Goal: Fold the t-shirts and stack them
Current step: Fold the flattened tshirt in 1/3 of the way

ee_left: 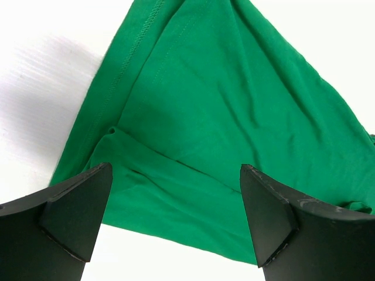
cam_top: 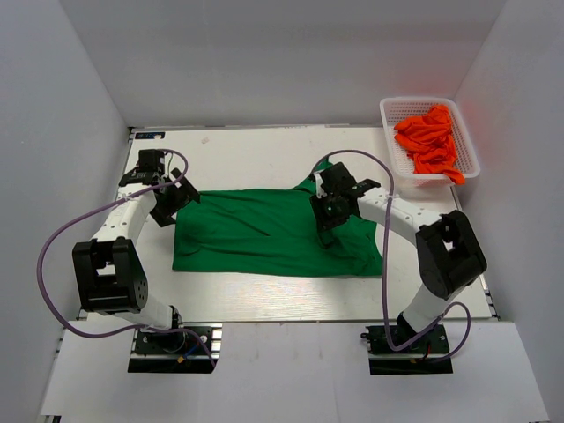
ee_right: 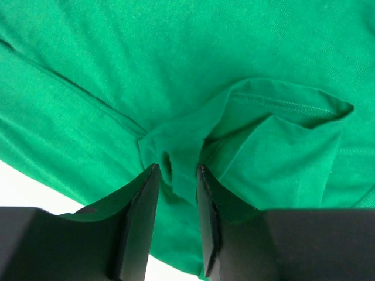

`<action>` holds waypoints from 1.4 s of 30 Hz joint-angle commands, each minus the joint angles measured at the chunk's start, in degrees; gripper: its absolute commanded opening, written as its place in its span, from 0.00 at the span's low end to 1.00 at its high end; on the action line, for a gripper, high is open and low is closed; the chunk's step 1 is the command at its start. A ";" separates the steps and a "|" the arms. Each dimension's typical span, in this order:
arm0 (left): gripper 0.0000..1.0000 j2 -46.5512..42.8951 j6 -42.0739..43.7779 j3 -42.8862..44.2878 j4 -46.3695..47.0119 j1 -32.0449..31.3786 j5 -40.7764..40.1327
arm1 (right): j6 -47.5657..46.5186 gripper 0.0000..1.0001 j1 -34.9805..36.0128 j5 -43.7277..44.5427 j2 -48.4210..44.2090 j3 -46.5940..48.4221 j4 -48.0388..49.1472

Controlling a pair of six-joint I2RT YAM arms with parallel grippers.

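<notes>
A green t-shirt (cam_top: 256, 233) lies spread across the middle of the table, its right part bunched. My right gripper (cam_top: 328, 231) sits over that bunched part. In the right wrist view its jaws (ee_right: 177, 167) stand partly open, a raised fold of the green t-shirt (ee_right: 176, 58) between them with a dark gap on one side. My left gripper (cam_top: 172, 204) hovers wide open at the shirt's left edge; its wrist view shows the gripper (ee_left: 176, 170) straddling a hemmed corner of the green t-shirt (ee_left: 222, 105) without touching it. Orange t-shirts (cam_top: 430, 145) lie crumpled in the basket.
A white mesh basket (cam_top: 388, 110) stands at the table's far right corner, partly over the edge. White walls close in the table on the left, back and right. Purple cables loop off both arms.
</notes>
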 commanded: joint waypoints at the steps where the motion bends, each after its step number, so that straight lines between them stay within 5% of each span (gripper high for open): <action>1: 1.00 -1.64 0.57 -0.43 1.82 0.27 1.34 | -0.51 0.36 -0.08 -1.06 1.70 1.04 2.60; 4: 1.00 -2.17 0.57 -0.96 1.82 0.27 1.34 | -0.51 0.35 -0.16 -0.45 2.40 1.22 2.52; 12: 1.00 -2.69 0.57 -0.96 1.82 0.27 1.34 | -0.25 0.00 -0.25 -4.13 2.40 1.48 5.07; 30: 1.00 -2.69 0.57 0.09 1.29 0.27 1.25 | -9.20 0.00 0.19 -3.34 11.54 14.66 -1.61; 40: 1.00 -2.69 0.57 1.15 0.77 0.27 1.78 | -11.60 0.33 1.68 -10.91 14.18 18.26 -0.03; 42: 1.00 -2.69 0.57 1.15 0.77 0.27 2.40 | -7.03 0.51 0.98 -6.02 11.55 17.22 2.07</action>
